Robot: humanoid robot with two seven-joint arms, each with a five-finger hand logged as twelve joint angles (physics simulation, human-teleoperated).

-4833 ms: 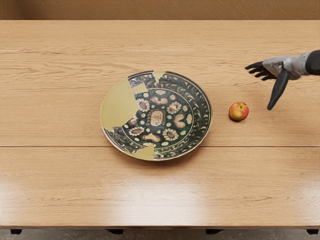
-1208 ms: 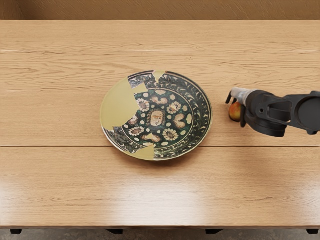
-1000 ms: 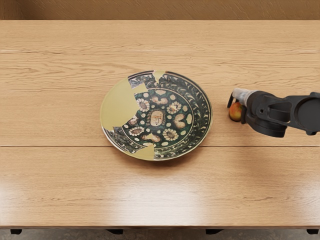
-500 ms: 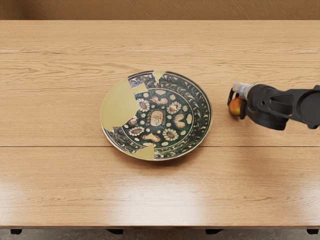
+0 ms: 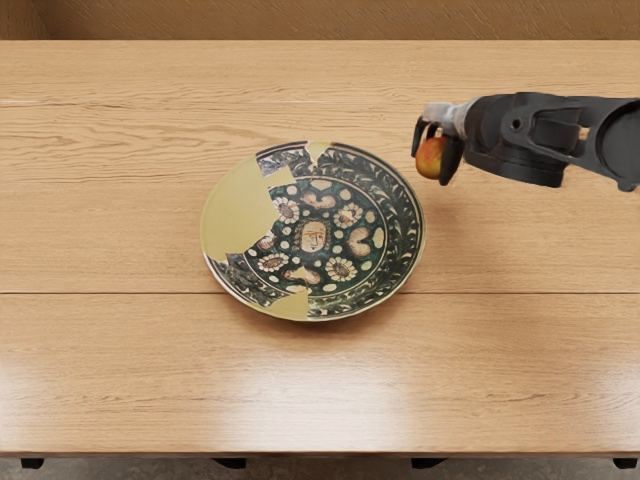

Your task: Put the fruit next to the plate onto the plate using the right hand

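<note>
My counter (image 5: 120, 360) is pale wood with plain grain and a soft sheen near the front. The plate (image 5: 236, 205) looks like painted pottery, with flat matt tan patches. My right robot hand (image 5: 450, 128) is dark and matt, pale grey at one part; its apple (image 5: 431, 158) is smooth-skinned

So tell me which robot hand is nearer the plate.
Right. The right robot hand, closed on the fruit, is just off the plate's far right rim, not over it yet. The left robot hand is out of view, so it cannot be placed.
</note>
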